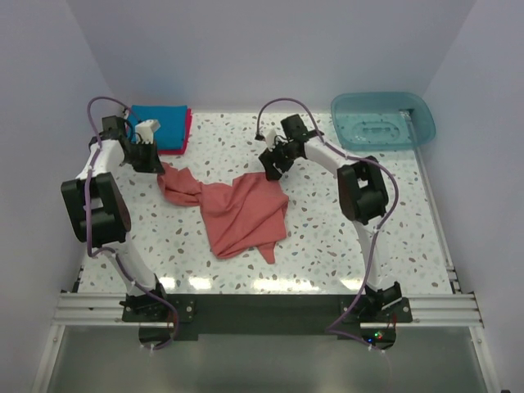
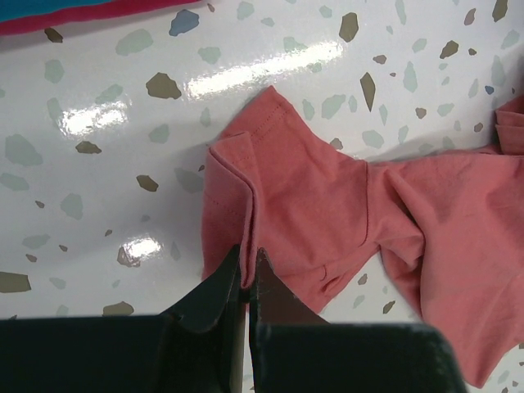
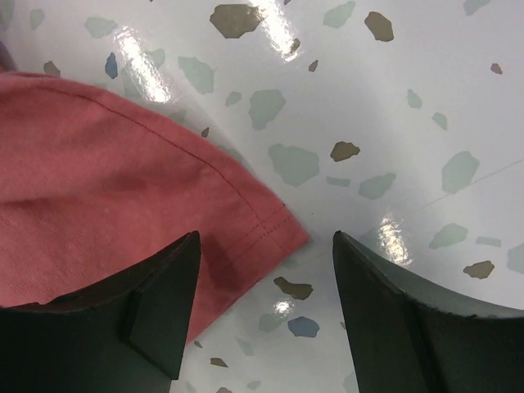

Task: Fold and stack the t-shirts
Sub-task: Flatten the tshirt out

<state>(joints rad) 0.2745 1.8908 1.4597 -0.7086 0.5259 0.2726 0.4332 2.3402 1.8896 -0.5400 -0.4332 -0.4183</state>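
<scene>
Left claw [image 2: 248,260]: pinching the left sleeve of the shirt [image 2: 327,196].
Right claw [image 3: 266,237]: spread; we see the shirt's far corner just under it.

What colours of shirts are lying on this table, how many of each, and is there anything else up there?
Salmon-red t-shirt: 1
Blue t-shirt: 1
Crimson-pink t-shirt: 1
Teal tub: 1
Total: 4

One camera looks down over everything; both wrist cameras, close in, share the salmon-red t-shirt [image 1: 244,211].
</scene>
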